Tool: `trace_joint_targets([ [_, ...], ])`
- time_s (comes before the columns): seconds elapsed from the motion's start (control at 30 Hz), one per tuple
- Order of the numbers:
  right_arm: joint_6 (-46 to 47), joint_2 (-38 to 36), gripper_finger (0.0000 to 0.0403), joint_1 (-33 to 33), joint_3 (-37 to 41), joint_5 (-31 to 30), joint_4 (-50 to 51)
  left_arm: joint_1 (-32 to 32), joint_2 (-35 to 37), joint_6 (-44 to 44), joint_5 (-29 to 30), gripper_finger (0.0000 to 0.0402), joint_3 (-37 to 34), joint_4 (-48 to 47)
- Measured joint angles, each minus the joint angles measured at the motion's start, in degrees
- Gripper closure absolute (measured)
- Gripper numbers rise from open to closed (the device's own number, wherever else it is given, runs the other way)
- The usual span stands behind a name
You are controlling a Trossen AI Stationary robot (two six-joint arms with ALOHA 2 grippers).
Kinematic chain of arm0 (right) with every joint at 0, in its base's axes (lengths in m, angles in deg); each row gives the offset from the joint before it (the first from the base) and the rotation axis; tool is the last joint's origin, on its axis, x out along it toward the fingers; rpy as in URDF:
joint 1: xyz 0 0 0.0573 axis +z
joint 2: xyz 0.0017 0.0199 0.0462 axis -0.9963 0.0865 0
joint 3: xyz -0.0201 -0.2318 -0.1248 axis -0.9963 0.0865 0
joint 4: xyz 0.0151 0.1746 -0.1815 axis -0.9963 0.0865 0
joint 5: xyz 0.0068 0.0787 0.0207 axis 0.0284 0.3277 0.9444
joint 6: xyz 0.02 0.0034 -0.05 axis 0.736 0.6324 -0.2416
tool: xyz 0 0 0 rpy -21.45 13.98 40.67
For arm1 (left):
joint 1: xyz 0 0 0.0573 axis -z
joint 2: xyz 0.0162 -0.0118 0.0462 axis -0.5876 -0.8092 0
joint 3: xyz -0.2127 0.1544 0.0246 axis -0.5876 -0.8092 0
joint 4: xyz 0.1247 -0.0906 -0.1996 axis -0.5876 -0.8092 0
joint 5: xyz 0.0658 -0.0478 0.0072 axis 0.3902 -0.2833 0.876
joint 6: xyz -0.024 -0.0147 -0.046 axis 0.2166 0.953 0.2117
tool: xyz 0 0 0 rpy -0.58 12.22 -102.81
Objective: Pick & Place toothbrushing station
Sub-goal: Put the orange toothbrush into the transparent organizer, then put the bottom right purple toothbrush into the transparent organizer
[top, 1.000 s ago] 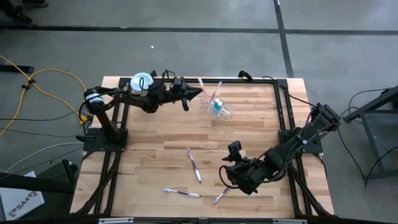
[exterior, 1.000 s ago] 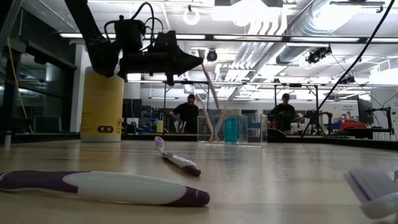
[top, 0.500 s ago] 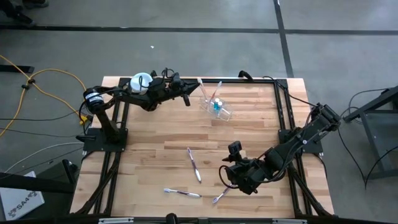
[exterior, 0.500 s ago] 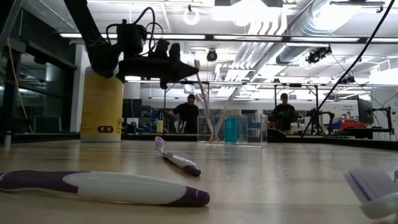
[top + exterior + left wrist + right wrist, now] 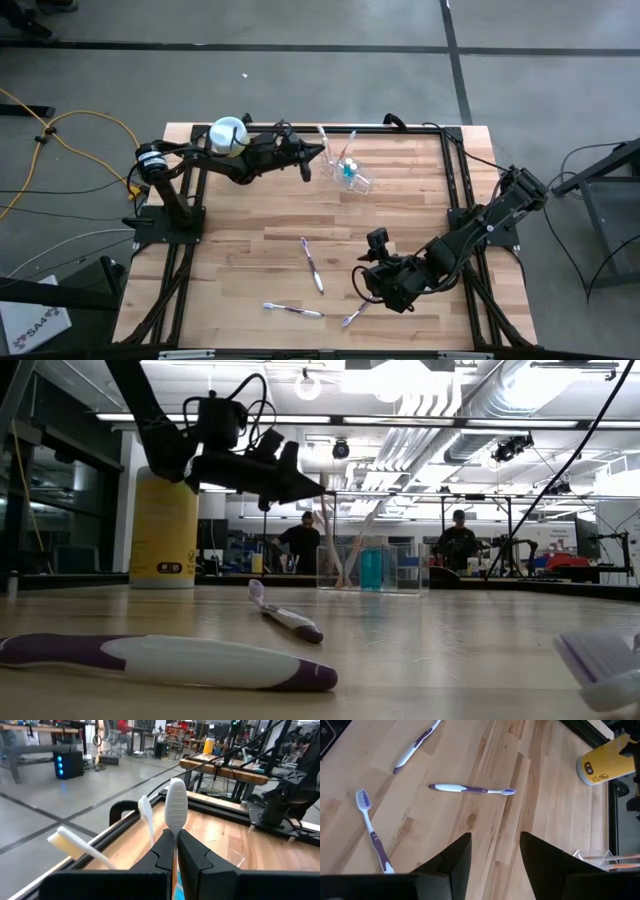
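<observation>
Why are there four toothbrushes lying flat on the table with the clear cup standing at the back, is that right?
Not quite: three toothbrushes lie flat on the wood, not four, as the high view shows. The other brushes stand in the clear cup at the back of the table.
</observation>
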Motion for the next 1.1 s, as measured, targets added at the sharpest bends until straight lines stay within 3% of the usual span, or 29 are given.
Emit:
trace_joint_targets([
  [0.33, -0.1, 0.0, 0.0243, 0.8, 0.0, 0.2, -1.6, -0.2, 0.0, 7.2, 2.1, 0.0393, 0.0, -3.5],
  [0.73, 0.2, 0.0, 0.0243, 1.5, 0.0, 0.2, -3.0, 0.0, 0.0, 7.8, 1.8, 0.0321, 0.0, -3.5],
  [1.1, 0.1, 0.0, 0.0243, 1.5, 0.0, 0.3, -3.3, -0.8, 0.0, 7.8, 1.6, 0.0307, 0.0, 3.1],
])
